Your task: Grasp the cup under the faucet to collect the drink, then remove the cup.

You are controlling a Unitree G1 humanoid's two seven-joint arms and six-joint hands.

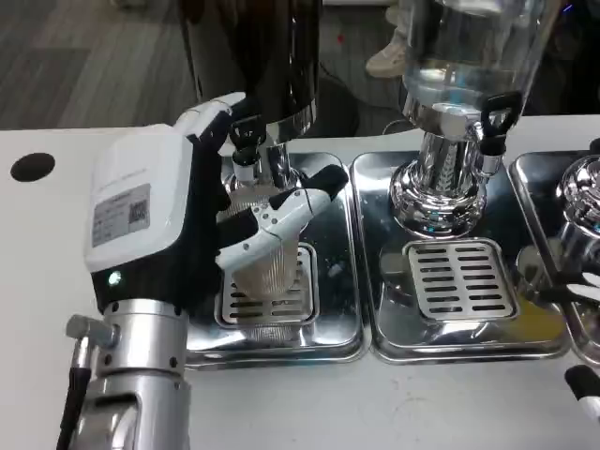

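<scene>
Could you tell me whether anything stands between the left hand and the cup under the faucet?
Nothing visible does: the left hand already wraps its fingers around the cup, which stands on the grate below the faucet.

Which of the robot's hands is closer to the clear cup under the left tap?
The left. The left hand is wrapped around the cup on the drip tray. The right hand sits far off at the picture's right edge.
</scene>
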